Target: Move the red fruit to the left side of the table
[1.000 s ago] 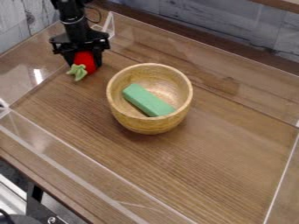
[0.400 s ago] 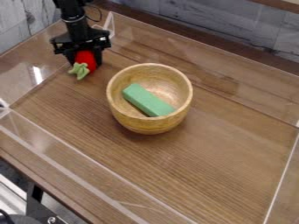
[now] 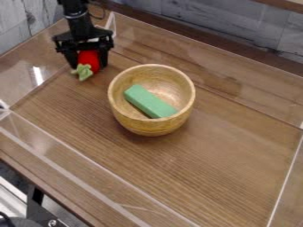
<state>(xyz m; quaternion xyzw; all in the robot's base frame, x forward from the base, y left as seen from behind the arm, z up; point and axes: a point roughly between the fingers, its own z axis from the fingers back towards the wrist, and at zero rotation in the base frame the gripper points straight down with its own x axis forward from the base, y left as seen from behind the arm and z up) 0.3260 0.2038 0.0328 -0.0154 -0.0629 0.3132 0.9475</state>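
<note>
Between closed pincer (image 3: 85,56) fingers, red fruit (image 3: 85,61)

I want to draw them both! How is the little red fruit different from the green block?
The red fruit is glossy red with a green leafy stem; the green block is plain green. The fruit is rounded, the block flat and boxy, and the block looks bigger. The fruit is held in the claw; the block lies inside the wooden bowl. Both are small.
</note>
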